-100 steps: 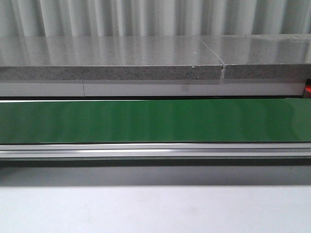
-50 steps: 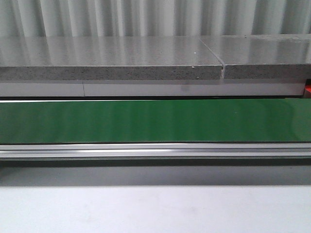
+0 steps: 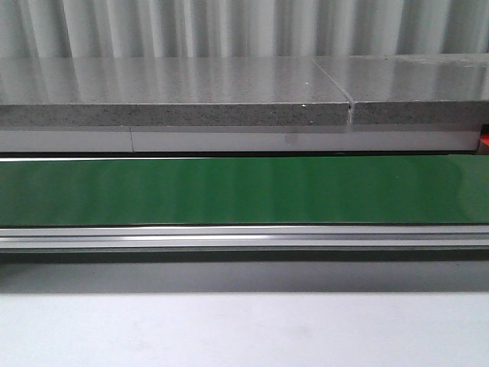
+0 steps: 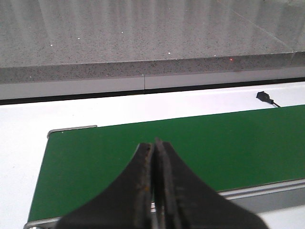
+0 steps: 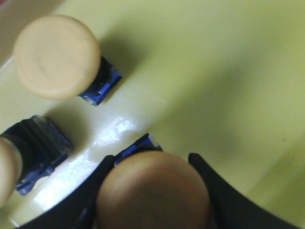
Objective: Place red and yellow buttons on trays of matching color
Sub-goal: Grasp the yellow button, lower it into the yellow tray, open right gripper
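Note:
In the right wrist view, my right gripper [image 5: 151, 159] is shut on a yellow button [image 5: 152, 195], a black finger on each side under its round cap, and its blue base is just over the yellow tray [image 5: 214, 71]. Two more yellow buttons [image 5: 56, 56] [image 5: 7, 167] stand on that tray close by. My left gripper [image 4: 153, 143] is shut with nothing in it and hovers over the near edge of the green conveyor belt [image 4: 214, 143]. No red button or red tray shows. Neither gripper appears in the front view.
The green belt [image 3: 244, 189] crosses the front view with nothing on it, with an aluminium rail [image 3: 244, 237] in front and a grey stone counter [image 3: 176, 103] behind. A small black sensor [image 4: 264, 97] sits on the white surface beyond the belt. A red sliver [image 3: 484, 141] shows at the far right.

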Controlling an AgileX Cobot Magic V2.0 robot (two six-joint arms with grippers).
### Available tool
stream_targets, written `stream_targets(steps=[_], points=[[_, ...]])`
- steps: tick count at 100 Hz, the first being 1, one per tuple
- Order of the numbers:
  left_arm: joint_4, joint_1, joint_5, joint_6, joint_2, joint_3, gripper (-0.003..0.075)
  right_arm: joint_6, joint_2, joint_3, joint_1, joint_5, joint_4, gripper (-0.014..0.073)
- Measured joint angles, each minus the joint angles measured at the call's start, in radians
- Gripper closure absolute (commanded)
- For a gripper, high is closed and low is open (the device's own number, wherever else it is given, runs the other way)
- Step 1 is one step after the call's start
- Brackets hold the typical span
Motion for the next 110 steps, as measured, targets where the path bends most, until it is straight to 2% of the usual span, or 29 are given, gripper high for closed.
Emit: stream_targets(steps=[46, 56, 73, 80, 110], points=[[0.0, 0.0, 0.0, 0.0, 0.0, 0.0, 0.074, 0.001, 0.083, 0.002, -0.016, -0.022, -0.001, 0.042], [0.0, 0.0, 0.0, 0.0, 0.0, 0.0, 0.074, 0.001, 0.083, 0.002, -0.016, -0.024, -0.001, 0.0356], [-0.002, 0.0, 0.0, 0.0, 0.0, 0.0, 0.074, 0.001, 0.085, 0.002, -0.016, -0.026, -0.002, 0.015], [-0.002, 0.0, 0.0, 0.0, 0.0, 0.0, 0.074, 0.001, 0.085, 0.002, -0.016, -0.026, -0.002, 0.0095], [-0.002, 0.0, 0.0, 0.0, 0.0, 0.0, 0.074, 0.001, 0.085, -0.018, -0.016, 0.014, -0.006, 0.0073]])
